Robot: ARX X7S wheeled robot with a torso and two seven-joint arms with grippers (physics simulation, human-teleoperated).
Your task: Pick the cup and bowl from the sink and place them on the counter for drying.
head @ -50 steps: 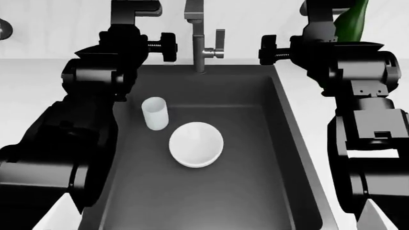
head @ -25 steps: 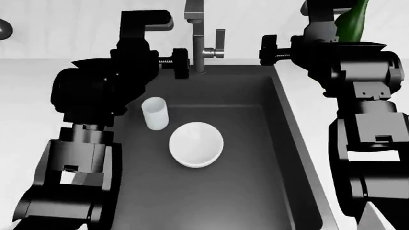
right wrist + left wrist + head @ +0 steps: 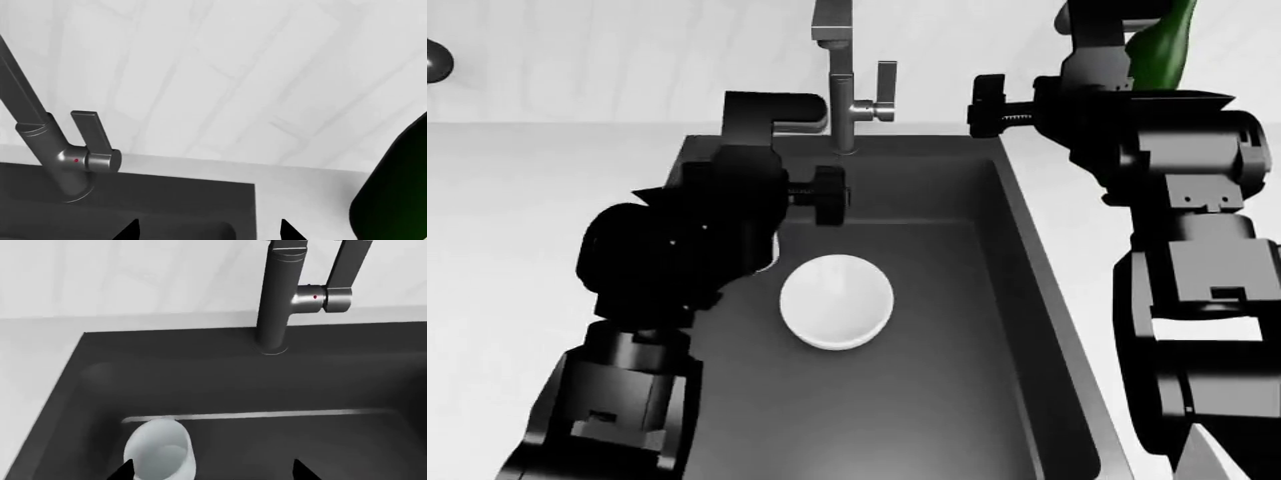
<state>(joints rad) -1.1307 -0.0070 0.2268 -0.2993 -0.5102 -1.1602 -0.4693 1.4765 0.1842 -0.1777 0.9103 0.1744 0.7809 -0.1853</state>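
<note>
While the left gripper (image 3: 212,471) hangs above the cup (image 3: 160,451) with fingers spread, it should descend centred, straddling the rim. The right fingers (image 3: 130,231) are likewise spread.

Left arm (image 3: 694,250) has swung inward from the sink's (image 3: 1014,250) left edge to over the basin, now hiding the cup (image 3: 160,450) from the head view, its wrist camera looking down on it.
</note>
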